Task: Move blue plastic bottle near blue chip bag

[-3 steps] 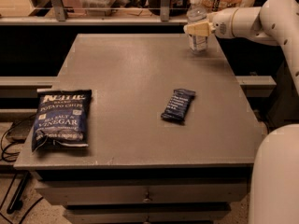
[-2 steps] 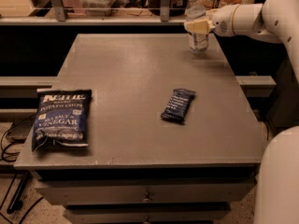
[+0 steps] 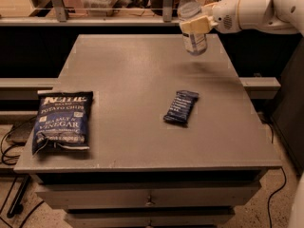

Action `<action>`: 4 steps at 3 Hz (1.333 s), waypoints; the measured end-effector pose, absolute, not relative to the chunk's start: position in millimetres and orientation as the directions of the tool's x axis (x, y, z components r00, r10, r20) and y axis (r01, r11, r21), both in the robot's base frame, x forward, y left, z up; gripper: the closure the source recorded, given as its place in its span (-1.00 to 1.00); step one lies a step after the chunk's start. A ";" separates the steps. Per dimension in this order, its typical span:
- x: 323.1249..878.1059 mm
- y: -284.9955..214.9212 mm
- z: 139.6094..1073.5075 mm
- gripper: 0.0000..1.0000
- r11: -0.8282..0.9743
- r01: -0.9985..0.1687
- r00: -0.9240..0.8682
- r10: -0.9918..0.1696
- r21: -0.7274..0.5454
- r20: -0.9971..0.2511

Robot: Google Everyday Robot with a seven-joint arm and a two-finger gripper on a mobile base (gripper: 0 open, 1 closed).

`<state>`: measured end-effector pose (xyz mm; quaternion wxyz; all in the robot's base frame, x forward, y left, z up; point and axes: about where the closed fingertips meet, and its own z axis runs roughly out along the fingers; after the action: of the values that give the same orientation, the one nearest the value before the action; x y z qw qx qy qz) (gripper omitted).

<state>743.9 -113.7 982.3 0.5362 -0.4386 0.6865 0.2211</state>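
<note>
The blue plastic bottle (image 3: pixel 192 23), clear with a white cap and a white-and-blue label, hangs upright and slightly tilted above the far right part of the grey table (image 3: pixel 142 80). My gripper (image 3: pixel 195 24) is shut on the bottle's middle, with cream-coloured fingers (image 3: pixel 190 26) across its front, and the white arm reaches in from the right. The blue chip bag (image 3: pixel 61 121), dark blue with white "Kettle" lettering, lies flat at the table's front left, far from the bottle.
A small dark blue snack bar wrapper (image 3: pixel 181 107) lies right of the table's middle. A shelf rail (image 3: pixel 95 20) with clutter runs behind the table. Drawers (image 3: pixel 147 196) sit under the front edge. Cables lie on the floor at the left.
The bottle has been lifted off the table's far right corner and carried a little left and toward the front, held in my gripper. The chip bag and wrapper have not moved.
</note>
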 end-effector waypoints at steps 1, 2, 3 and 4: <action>681.3 -90.7 992.2 1.00 0.451 -0.884 -0.070 -0.392 -0.125 -0.917; 687.1 -89.6 988.4 1.00 0.452 -0.883 -0.071 -0.389 -0.123 -0.918; 679.0 -59.4 988.3 1.00 0.401 -0.911 -0.058 -0.352 -0.095 -0.934; 660.3 -15.6 994.9 1.00 0.313 -0.949 -0.046 -0.275 -0.044 -0.960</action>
<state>660.3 -15.6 994.9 0.4978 -0.4785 0.6394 0.3382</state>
